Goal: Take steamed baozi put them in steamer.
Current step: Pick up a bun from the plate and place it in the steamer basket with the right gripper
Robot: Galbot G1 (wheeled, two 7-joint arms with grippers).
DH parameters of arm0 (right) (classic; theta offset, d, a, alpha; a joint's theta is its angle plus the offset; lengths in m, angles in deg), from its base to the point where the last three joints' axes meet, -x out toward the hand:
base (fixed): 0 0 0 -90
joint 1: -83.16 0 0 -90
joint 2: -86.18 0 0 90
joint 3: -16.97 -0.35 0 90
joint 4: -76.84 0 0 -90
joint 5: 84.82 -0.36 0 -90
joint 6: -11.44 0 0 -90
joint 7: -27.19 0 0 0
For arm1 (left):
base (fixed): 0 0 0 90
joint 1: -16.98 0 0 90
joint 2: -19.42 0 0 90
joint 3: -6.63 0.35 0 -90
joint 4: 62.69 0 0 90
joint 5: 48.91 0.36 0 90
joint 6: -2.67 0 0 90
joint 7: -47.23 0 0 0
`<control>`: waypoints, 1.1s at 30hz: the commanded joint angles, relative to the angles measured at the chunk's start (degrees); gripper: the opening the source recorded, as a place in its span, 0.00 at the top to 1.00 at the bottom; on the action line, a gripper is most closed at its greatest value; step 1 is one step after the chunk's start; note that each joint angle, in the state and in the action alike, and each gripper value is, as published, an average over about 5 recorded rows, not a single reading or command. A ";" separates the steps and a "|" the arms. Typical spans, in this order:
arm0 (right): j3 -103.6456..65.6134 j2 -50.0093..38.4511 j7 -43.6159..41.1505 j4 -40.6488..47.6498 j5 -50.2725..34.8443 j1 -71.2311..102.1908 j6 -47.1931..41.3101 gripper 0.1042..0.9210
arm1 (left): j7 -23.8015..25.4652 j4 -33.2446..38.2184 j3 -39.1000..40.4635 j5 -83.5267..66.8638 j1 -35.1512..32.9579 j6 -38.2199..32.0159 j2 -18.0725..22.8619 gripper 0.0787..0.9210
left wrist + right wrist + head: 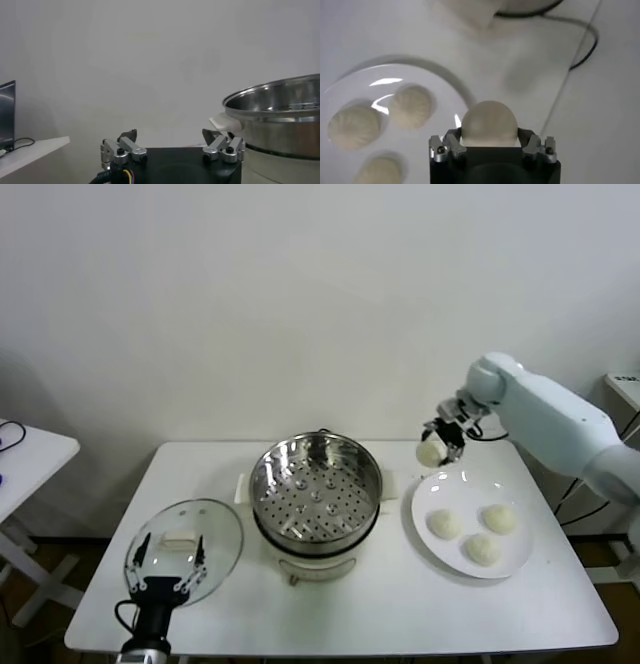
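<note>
The steamer (316,489) stands mid-table, a shiny steel pot with a perforated tray on a white base; its tray holds nothing. It also shows in the left wrist view (278,119). My right gripper (436,446) is shut on one baozi (429,452), held in the air above the far left rim of the white plate (514,563), right of the steamer. The held baozi fills the jaws in the right wrist view (489,123). Three baozi (444,524) (499,518) (482,549) lie on the plate. My left gripper (168,562) is open and empty over the glass lid.
The round glass lid (218,536) with a white handle lies on the table left of the steamer. A second white table (30,454) stands at far left. A black cable (570,35) runs from behind the steamer over the table's back edge.
</note>
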 commanded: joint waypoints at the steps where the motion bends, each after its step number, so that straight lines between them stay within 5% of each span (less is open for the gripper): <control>1: 8.91 1.58 -0.47 -11.63 -5.43 -13.06 3.11 0.23 | 0.02 0.16 0.08 0.19 -0.12 0.15 0.05 0.12; 11: 8.71 11.05 -0.81 -20.22 3.82 -13.72 8.31 0.23 | 0.27 0.72 0.35 0.70 -0.49 0.41 -0.02 0.12; 22: 6.88 21.29 0.14 -12.78 14.63 -2.22 11.95 0.23 | 0.25 0.92 -0.18 0.08 -1.69 0.21 -0.46 0.12; 33: 6.52 22.33 0.36 -9.96 22.61 2.91 13.87 0.23 | 0.23 0.39 -0.39 -0.47 -1.61 0.05 -0.73 0.12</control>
